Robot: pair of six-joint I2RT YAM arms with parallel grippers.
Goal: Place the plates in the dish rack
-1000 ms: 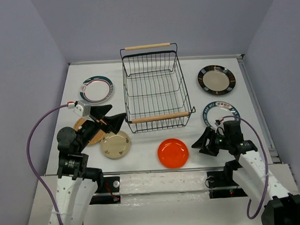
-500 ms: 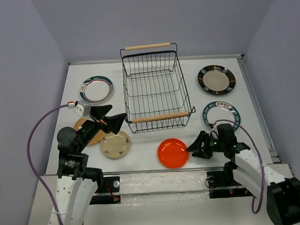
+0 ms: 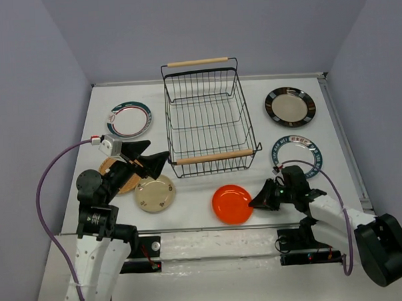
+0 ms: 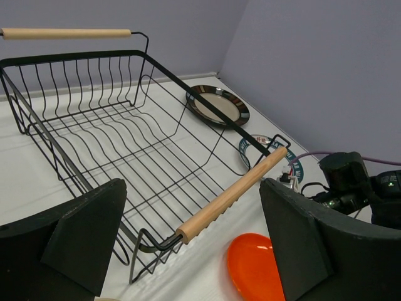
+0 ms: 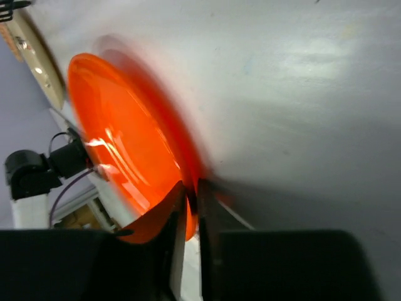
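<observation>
My right claw was clamped on the orange plate, its fingers nearly together over the rim at the plate's 3 o'clock edge. In my right wrist view that rim sat pinched between the fingertips. The plate lay on the worktop at 6 o'clock from the dish rack, just beside its near wooden handle and outside it. My left claw stood wide apart, gripping nothing, above the cream speckled plate and the tan-brown plate. At the rack's 9 o'clock lay a teal-striped plate; at 3 o'clock the black-rimmed plate.
</observation>
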